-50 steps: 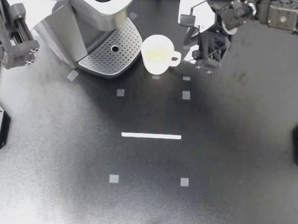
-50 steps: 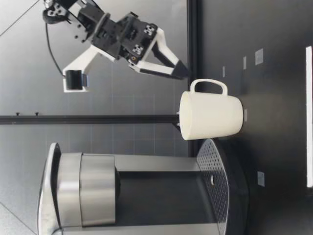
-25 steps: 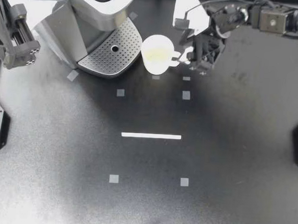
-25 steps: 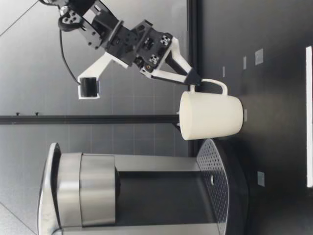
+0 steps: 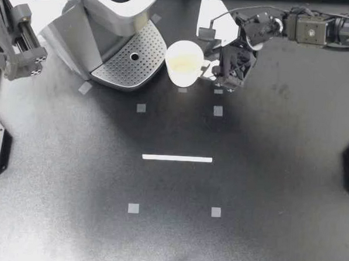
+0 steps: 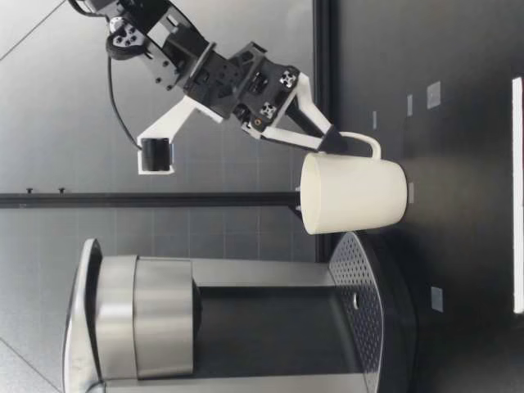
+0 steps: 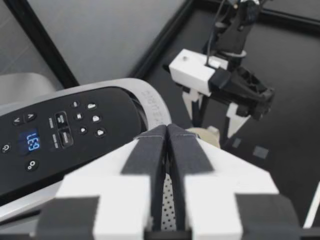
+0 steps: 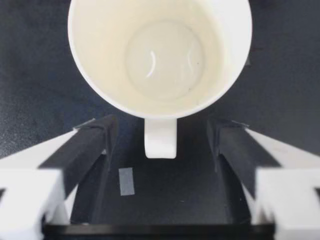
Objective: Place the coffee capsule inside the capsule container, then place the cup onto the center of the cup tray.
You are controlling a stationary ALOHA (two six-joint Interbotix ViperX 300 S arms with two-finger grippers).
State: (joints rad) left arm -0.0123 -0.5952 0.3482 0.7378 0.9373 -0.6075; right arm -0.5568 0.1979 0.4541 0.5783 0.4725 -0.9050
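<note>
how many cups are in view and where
1. The cup stands upright on the table, beside the cup tray and not on it. Its handle lies between the open fingers of my right gripper. No other cup shows.

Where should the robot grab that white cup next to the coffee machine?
By its loop handle, from the side away from the silver coffee machine. The white ceramic cup stands upright with the handle pointing at my right gripper, whose open fingers flank it.
</note>
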